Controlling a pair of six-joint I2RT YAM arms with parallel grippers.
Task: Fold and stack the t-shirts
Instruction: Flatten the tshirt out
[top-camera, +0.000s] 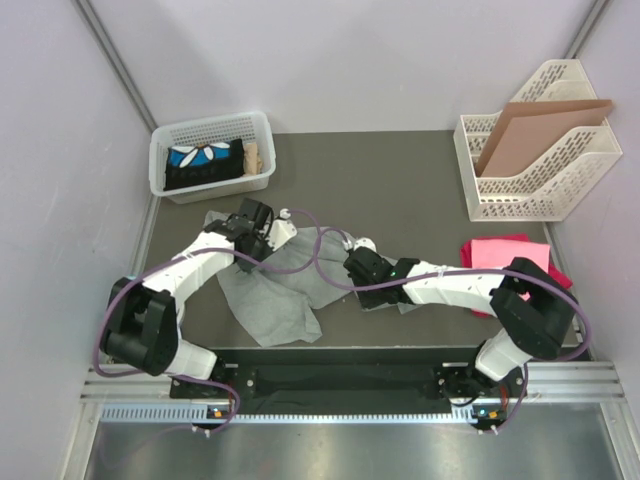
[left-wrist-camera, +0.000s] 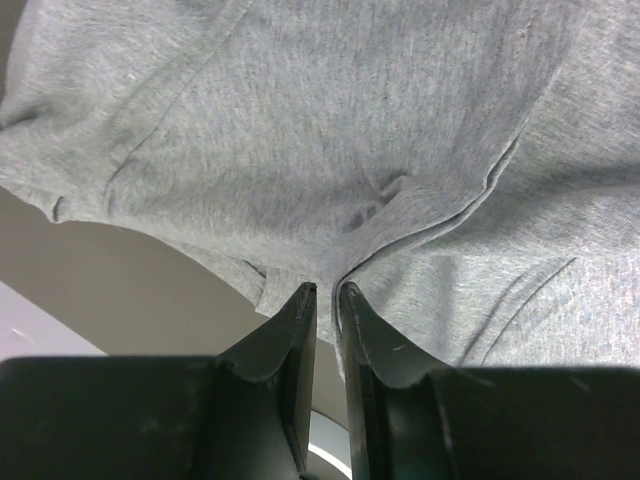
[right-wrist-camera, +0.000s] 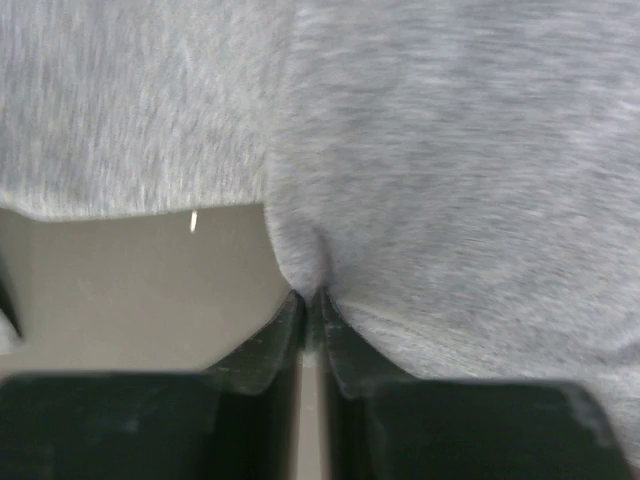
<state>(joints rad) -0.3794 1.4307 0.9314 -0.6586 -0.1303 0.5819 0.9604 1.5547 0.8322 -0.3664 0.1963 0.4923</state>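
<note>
A heather grey t-shirt (top-camera: 278, 300) lies rumpled on the dark table between the two arms. My left gripper (top-camera: 256, 245) is at its far left edge, shut on a pinch of the grey cloth (left-wrist-camera: 400, 150); the fold is drawn in between the fingertips (left-wrist-camera: 327, 292). My right gripper (top-camera: 352, 270) is at the shirt's right edge, and its jaws are also shut on a fold of the grey cloth (right-wrist-camera: 450, 150) at the fingertips (right-wrist-camera: 312, 298). Pink and magenta t-shirts (top-camera: 495, 252) lie at the right, partly hidden under the right arm.
A white basket (top-camera: 160, 170) holding dark items stands at the back left. At the back right is a white file rack (top-camera: 560, 190) with a brown cardboard sheet (top-camera: 535, 125). Purple cables (top-camera: 320, 262) loop over the shirt. Grey walls enclose the table.
</note>
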